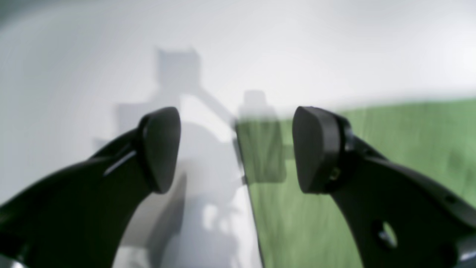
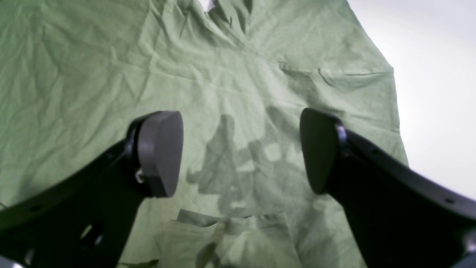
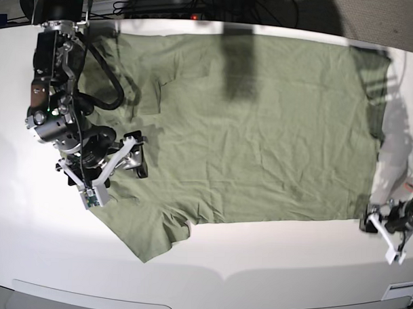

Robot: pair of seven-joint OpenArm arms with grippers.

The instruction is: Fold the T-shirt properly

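T-shirt (image 3: 261, 129) axis: laid lengthwise along the table (image 3: 209, 270), neck toward right gripper (image 3: 118, 166).
Look: sage-green, wrinkled, spread flat.
Grippers: left gripper (image 3: 383, 235) and right both spread, empty.

A: Bright, even light from above. The white worktop (image 3: 270, 279) nearly washes out, and a dark shadow falls on the T-shirt (image 3: 261, 129) near its far edge.

B: The left wrist view is soft and smeared. The right tool (image 2: 241, 152) casts a sharp shadow on the cloth. The base view bows at its edges.
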